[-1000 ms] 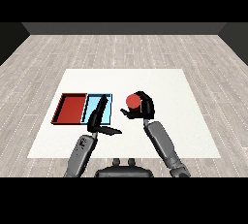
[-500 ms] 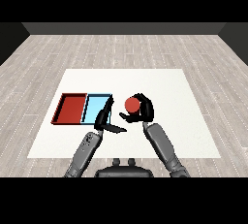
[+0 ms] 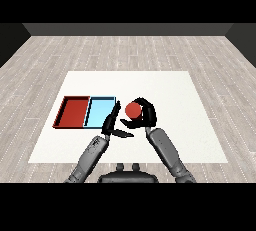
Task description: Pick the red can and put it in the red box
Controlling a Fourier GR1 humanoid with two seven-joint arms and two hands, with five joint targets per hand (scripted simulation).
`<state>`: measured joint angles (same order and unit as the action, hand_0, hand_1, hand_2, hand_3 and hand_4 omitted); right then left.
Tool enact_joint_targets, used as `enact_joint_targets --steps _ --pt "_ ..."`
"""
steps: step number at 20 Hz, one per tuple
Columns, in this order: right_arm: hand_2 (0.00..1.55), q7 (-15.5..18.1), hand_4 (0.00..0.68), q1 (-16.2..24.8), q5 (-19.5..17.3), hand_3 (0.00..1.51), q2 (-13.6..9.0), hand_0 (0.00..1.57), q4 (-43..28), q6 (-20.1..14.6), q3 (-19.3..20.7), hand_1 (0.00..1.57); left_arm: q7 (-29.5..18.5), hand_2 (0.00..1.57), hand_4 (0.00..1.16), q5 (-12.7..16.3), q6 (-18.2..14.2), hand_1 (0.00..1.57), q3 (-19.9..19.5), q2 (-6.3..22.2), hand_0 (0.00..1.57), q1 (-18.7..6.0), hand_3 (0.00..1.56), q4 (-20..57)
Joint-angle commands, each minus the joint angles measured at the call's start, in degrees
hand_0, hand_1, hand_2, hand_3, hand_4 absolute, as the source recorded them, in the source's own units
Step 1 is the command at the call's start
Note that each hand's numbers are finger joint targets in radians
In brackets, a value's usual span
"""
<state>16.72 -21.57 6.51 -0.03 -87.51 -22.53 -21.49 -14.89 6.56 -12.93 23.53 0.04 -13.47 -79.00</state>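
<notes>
Curling right hand (image 3: pixel 144 116) round red can (image 3: pixel 132 109) | left hand (image 3: pixel 113 123) fingers straight, holding nothing

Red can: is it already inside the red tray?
No, the red can is held in the right hand, to the right of the light blue tray and the red tray.
</notes>
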Motion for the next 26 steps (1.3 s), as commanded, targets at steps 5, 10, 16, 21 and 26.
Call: enact_joint_targets --steps 5,10,16,21,26 --pt "1.44 5.46 0.671 1.3 3.4 1.39 0.03 1.46 1.85 -0.3 -1.63 1.46 -1.09 0.0 0.0 1.04 0.79 0.0 2.34 -0.04 0.0 2.2 0.0 0.83" --pt "1.43 5.59 0.644 2.36 6.49 1.4 0.03 1.47 0.42 -3.5 -6.68 1.47 -1.82 0.0 0.0 5.25 -1.45 0.0 4.0 -0.04 0.0 -1.85 0.0 2.91" --pt "1.45 1.5 0.652 1.36 5.88 1.42 -0.14 1.51 -3.89 -1.88 -4.82 1.51 -1.64 0.0 0.0 7.06 -0.27 0.0 2.15 -0.04 0.0 -5.79 0.0 6.14" --pt "1.45 3.4 0.648 -4.83 8.82 1.41 0.03 1.52 3.87 -5.49 -7.16 1.52 -3.36 0.0 0.0 11.09 -3.62 0.0 6.12 -0.04 0.0 -8.53 0.0 9.46" --pt "1.46 2.12 0.638 -2.62 6.65 1.4 0.02 1.5 -0.5 -10.72 -12.68 1.5 0.08 0.0 0.0 8.31 -7.45 0.0 6.53 -0.03 0.0 -4.04 0.0 2.06"
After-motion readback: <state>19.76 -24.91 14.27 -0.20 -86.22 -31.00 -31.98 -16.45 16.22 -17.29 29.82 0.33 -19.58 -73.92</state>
